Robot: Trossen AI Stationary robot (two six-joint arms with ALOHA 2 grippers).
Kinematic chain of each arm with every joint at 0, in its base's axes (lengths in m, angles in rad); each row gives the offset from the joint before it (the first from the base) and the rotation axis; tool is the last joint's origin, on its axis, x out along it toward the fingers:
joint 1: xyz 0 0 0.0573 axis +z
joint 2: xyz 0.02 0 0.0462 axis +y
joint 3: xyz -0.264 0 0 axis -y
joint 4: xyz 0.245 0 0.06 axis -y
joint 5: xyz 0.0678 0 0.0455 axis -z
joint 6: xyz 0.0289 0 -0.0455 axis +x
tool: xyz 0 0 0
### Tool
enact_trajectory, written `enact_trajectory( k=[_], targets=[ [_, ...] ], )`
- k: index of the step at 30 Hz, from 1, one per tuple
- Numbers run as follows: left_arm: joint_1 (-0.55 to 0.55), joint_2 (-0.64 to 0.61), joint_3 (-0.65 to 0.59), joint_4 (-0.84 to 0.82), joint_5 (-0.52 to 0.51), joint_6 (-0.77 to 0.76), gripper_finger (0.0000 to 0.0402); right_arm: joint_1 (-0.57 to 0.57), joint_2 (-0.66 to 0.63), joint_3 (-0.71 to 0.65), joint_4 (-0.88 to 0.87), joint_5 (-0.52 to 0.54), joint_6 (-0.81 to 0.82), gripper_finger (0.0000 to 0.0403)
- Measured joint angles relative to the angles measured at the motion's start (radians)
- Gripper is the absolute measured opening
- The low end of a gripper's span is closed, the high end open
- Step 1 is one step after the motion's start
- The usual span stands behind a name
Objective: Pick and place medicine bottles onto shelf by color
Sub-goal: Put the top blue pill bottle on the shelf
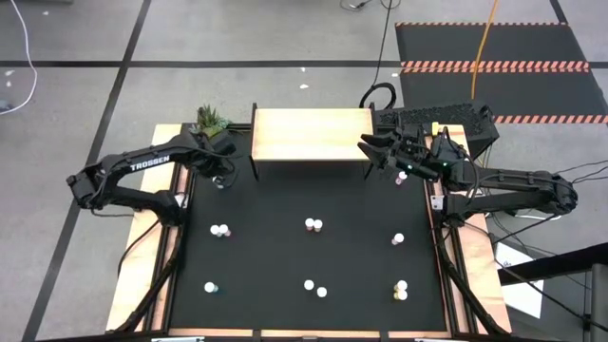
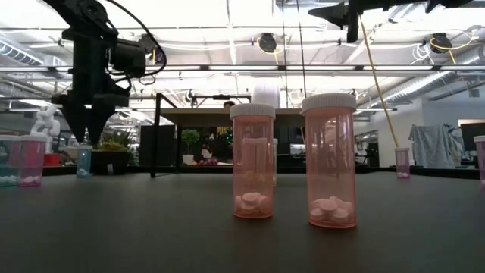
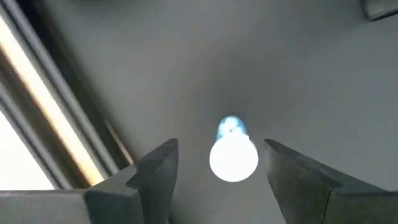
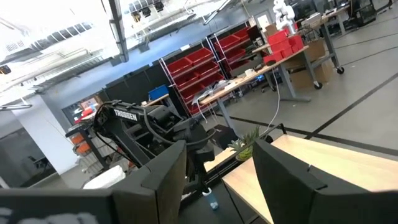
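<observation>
Counting stock from my remote station, I list the following.

Item 1, blue-tinted medicine bottle (image 3: pixel 233 152): standing on the black table mat (image 1: pixel 285 256) just off the shelf's left leg, at about 10 o'clock on the mat in the high view. In the left wrist view its white cap sits between the two dark fingers (image 3: pixel 155 171) with clear gaps on both sides, so it is not gripped.

Item 2, left gripper (image 1: pixel 221 178): pointed down directly over that bottle, jaws parted wider than the cap, holding nothing.

Item 3, remaining medicine bottles: a pair (image 1: pixel 220 230) at 9 o'clock; a pair (image 1: pixel 313 225) at mat centre; one at 3 o'clock; one at 7 o'clock; two near 6 o'clock, which I read as the two pink bottles (image 2: pixel 292 159) looming in the low view, pills visible inside; a pair (image 1: pixel 401 289) at 5 o'clock. I cannot tell most tints from overhead.

Item 4, shelf (image 1: pixel 312 134): light wooden top on thin dark legs, at 12 o'clock on the mat. No bottle shows on its top.

Item 5, right gripper (image 1: pixel 368 147): raised at the shelf's right end, around 1 o'clock. Its fingers (image 4: pixel 165 174) stand apart, and I see nothing between them.

Item 6, potted plant (image 1: pixel 211 120): small, green, beside the shelf's left end at 11 o'clock.
</observation>
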Motion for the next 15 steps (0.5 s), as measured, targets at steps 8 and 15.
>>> enact_trajectory(
  k=[8,15],
  targets=[
    [0.000,0.041,-0.001,0.001,0.018,0.009,0.0234,0.000,0.000,0.000,-0.013,0.000,0.002,0.0180],
    [0.008,0.072,-0.001,0.002,0.023,0.015,0.0234,0.000,0.000,0.000,-0.014,0.000,0.000,0.0180]
  ],
)
